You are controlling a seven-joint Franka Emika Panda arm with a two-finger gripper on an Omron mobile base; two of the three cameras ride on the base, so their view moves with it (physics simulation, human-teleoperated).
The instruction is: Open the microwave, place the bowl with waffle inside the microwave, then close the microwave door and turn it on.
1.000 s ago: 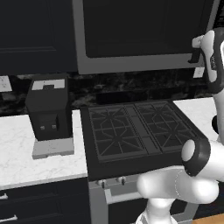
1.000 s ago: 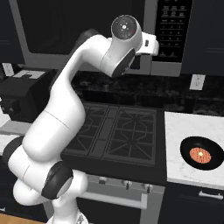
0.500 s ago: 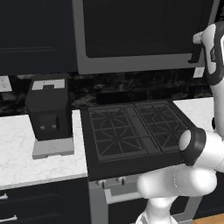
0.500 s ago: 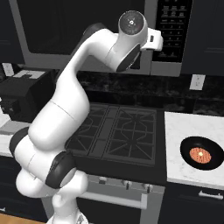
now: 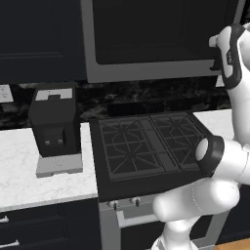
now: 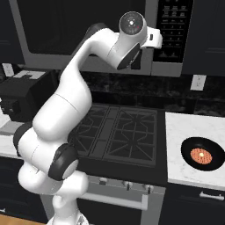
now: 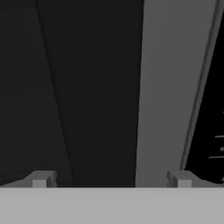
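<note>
— Where's the microwave, and is it open yet?

— The microwave [image 6: 88, 35] hangs above the stove [image 6: 118, 134], and the microwave door [image 5: 161, 34] is closed flat against its front. My gripper [image 7: 111, 179] is up by the door's right edge: in the hand view the two fingertips [image 7: 41, 179] stand far apart, with the grey door frame running up between them and nothing held. The dark glass lies to the left of that frame, the control panel [image 6: 175, 30] to its right.

— And the bowl?

— The bowl with waffle [image 6: 203, 154] sits on the white surface [image 6: 189, 132] to the right of the stove, well apart from my gripper.

— What changed over the last second?

— Little. My elbow has swung slightly, so the arm's lower links sit a bit differently in both base views, and the wrist has crept closer to the door. The bowl, door and everything on the surface have stayed where they were. My fingers have stayed spread wide throughout.

— Count things for me.

— One microwave, one door, one bowl holding one waffle, one stove, one black coffee machine [image 5: 53, 127] on the surface left of the stove, and two wall outlets: one [image 5: 5, 93] on the left, one [image 6: 198, 82] on the right.
</note>
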